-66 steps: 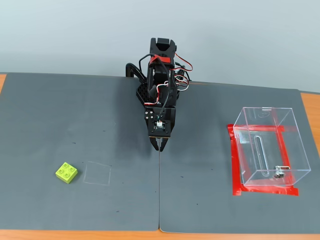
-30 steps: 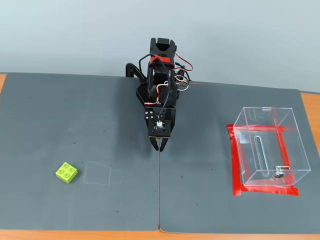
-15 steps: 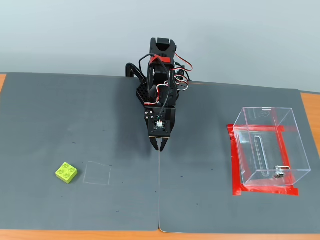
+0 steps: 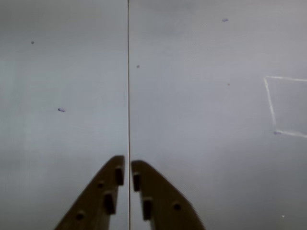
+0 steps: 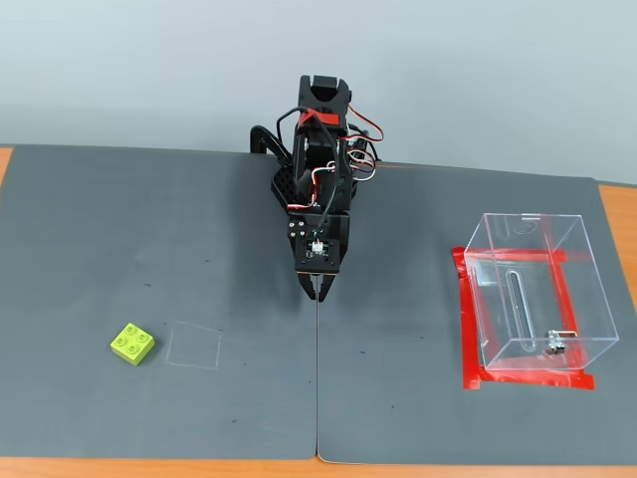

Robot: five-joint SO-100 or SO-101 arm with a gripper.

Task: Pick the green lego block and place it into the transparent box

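Wrist view shows the tool (image 4: 128,166) with its two fingers nearly touching at the tips, closed on nothing, and pointing along the seam (image 4: 128,72) between the two grey mats. In the fixed view the tool (image 5: 318,290) hangs over that same seam (image 5: 318,378) at the middle of the surface (image 5: 119,229), below the folded arm (image 5: 320,149).

A faint chalk square (image 5: 194,345) lies to the left in the fixed view, and it also appears at the right edge of the wrist view (image 4: 288,108). The block (image 5: 132,344) sits just left of the square, near the surface's left front, upright with studs up and well apart from the tool. The box (image 5: 537,299) stands on the right side, ringed by red tape (image 5: 468,329), empty, with a small metal fitting (image 5: 552,345) at its near wall.

Nothing has started, so the risks lie in the approach. The block is out of the wrist view, so the arm must swing far to the side; a closed tool arriving over it could knock it away rather than straddle it. The block sits rotated to the mat edges, so a misaligned wrist may pinch its corners and let it twist out. At the box, thin clear walls are hard to judge, and a low carry could strike the rim.

Compared with the earlier frames, nothing differs: arm, block and box hold the same places.
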